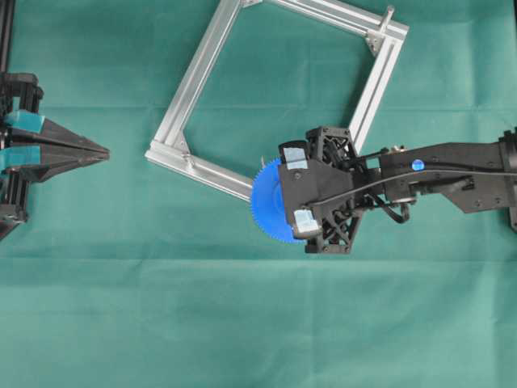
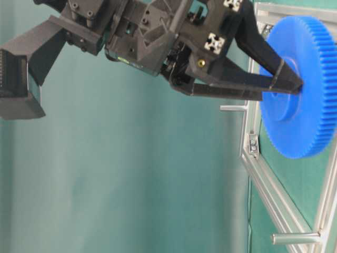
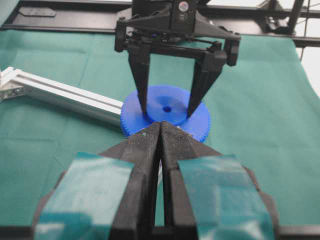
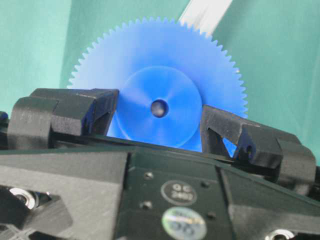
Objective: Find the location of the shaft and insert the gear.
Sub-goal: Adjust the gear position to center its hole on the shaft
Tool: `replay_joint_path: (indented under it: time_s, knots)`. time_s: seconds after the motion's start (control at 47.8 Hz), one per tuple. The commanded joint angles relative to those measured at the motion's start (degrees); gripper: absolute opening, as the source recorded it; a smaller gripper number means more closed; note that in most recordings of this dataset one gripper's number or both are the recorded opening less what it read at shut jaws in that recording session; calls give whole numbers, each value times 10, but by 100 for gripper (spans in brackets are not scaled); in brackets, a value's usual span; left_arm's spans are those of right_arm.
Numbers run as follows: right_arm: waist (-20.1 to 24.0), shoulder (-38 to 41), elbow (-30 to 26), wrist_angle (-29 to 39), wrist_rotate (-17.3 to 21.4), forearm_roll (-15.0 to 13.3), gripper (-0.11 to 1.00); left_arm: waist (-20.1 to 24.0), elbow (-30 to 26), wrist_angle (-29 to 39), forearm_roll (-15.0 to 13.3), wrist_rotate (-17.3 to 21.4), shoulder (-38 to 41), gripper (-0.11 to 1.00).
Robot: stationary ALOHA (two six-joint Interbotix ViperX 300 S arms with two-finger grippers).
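My right gripper (image 1: 283, 190) is shut on the raised hub of the blue toothed gear (image 1: 265, 202), one finger on each side of its centre hole. It holds the gear (image 2: 308, 121) just above the near corner of the aluminium frame (image 1: 202, 77), face towards the cloth. In the table-level view a thin silvery pin, the shaft (image 2: 234, 108), sticks up from the frame beside the black fingers (image 2: 279, 79). My left gripper (image 1: 105, 150) hovers at the far left, shut and empty, pointing at the gear (image 3: 132, 117). The right wrist view shows the gear (image 4: 150, 50) filling the gap between the fingers.
The square frame lies tilted on the green cloth (image 1: 242, 323). A thicker grey peg (image 1: 388, 16) stands at its far right corner and shows low in the table-level view as the peg (image 2: 295, 238). One frame rail (image 3: 60, 92) runs left of the gear.
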Motion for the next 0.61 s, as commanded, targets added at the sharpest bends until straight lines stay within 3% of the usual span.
replay_joint_path:
  time_s: [0.0,0.586]
  knots:
    - [0,-3,-11,-4,-1,-2,68,1,-11,-5,0,-1,3,0]
    - [-10,-28,35,-33,10,-1,68,1,-11,-5,-1,-4,4,0]
